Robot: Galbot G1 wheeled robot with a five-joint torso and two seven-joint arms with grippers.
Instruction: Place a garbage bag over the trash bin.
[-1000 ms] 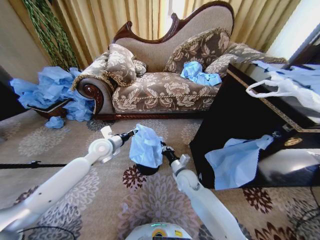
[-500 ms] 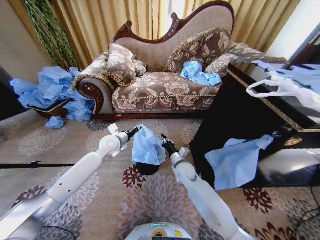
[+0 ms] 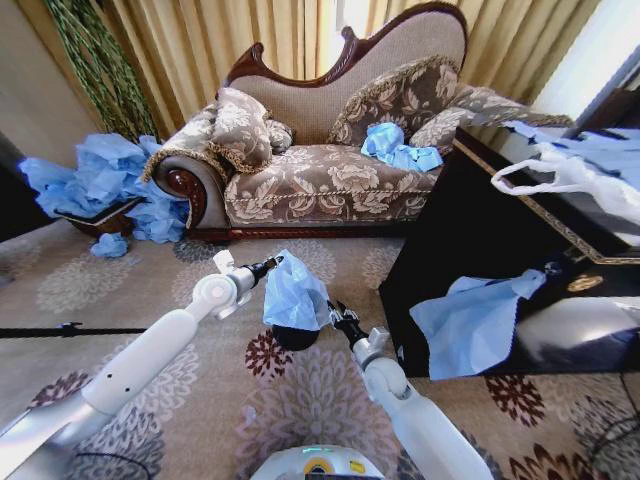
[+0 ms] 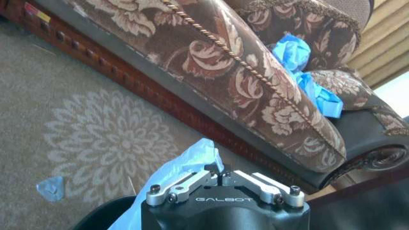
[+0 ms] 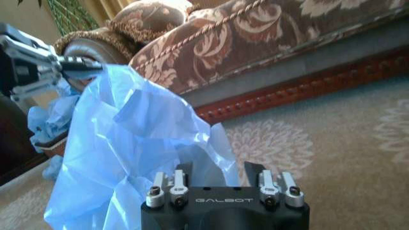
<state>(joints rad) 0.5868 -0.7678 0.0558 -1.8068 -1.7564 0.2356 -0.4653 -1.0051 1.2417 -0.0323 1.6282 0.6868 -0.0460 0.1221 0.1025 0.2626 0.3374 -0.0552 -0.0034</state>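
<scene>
Garbage bag (image 3: pixel 294 296) in left end effector (image 3: pixel 274 262)

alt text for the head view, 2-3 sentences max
A light-blue garbage bag drapes over a small black trash bin on patterned carpet, its top corner pinched by the left claw. The right claw sits open at the bag's lower right edge. An ornate sofa stands behind, a black table to the right.

Trash bin (image 3: pixel 293 338): mostly hidden under the garbage bag (image 3: pixel 292 297); only a dark lower edge shows on the carpet.
Right gripper (image 3: pixel 333 312): fingertips open at the bag's lower right edge in the head view.
Left gripper (image 4: pixel 217 173): fingertips buried in bag film.
</scene>
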